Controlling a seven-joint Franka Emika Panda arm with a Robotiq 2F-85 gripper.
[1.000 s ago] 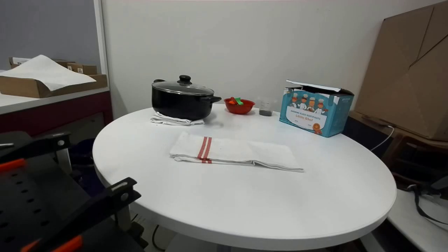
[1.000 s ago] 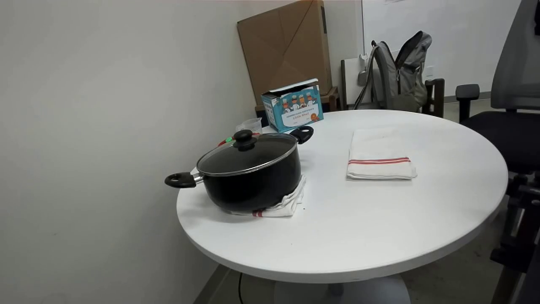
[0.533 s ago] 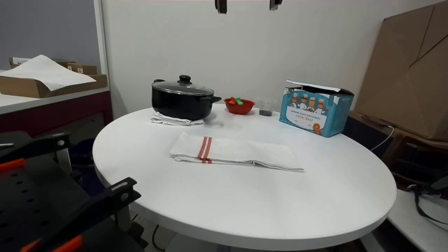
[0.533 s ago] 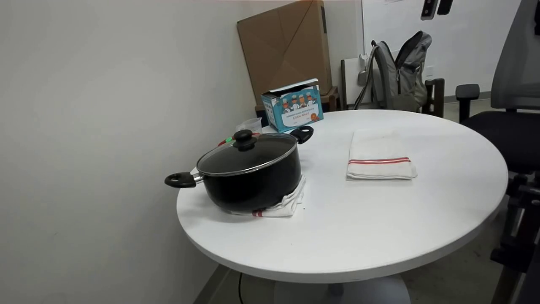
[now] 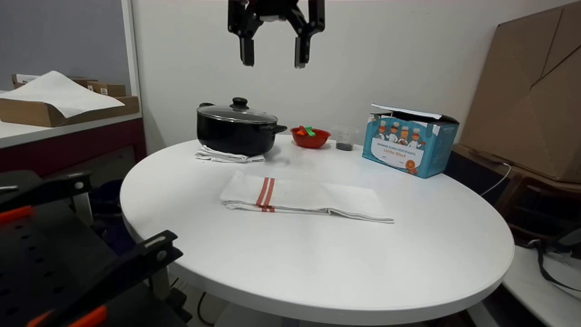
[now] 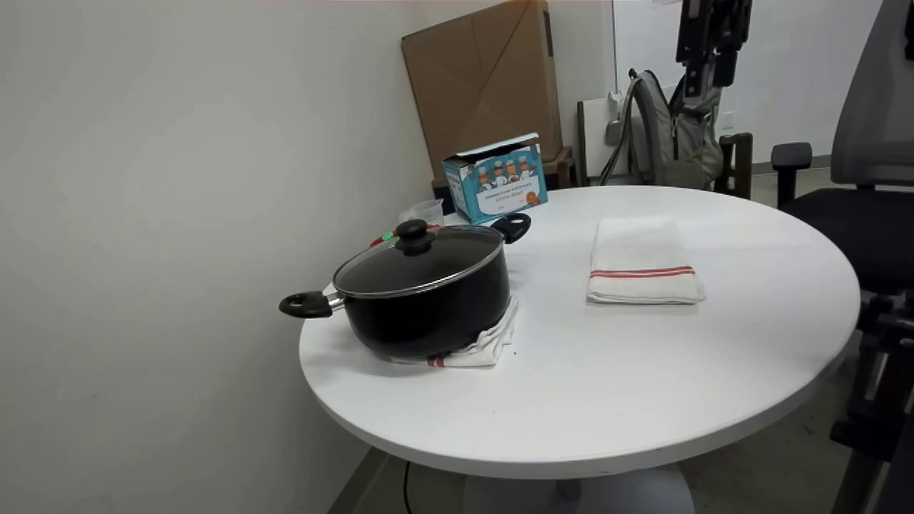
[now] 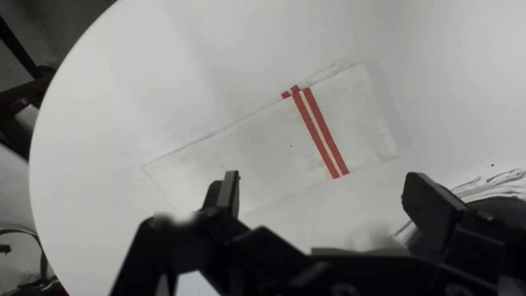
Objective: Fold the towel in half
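The gripper (image 5: 274, 52) is coming down into both exterior views, hanging lower and further left in each than half a second ago, while the towel (image 5: 317, 197) is lying just where it was.

The towel is resting flat and layered on the white table (image 5: 317, 268), near the table's middle. In an exterior view its long axis is running left to right with a slight slant, the plain end (image 5: 363, 204) pointing right and a little toward the camera, the striped end (image 5: 240, 193) lying nearer the black pot (image 5: 236, 138). In an exterior view the axis is running away from the camera, the striped end (image 6: 646, 289) being closest. In the wrist view it is slanting from lower left to upper right, and the two red stripes (image 7: 316, 135) are crossing it near the upper right end. Its lower edge is fading into the table there, so the lower left corner is hard to make out.

The jaws are standing wide apart, released, with pale wall (image 5: 363, 59) showing between the fingers (image 5: 247, 52) in an exterior view. They are hovering well above the towel. In the wrist view one finger is hiding part of the towel near that corner.

The pot is standing on a folded cloth (image 6: 490, 350); a red bowl (image 5: 313, 142), clear cup (image 5: 345, 138) and blue box (image 5: 399, 145) are lining the wall side.
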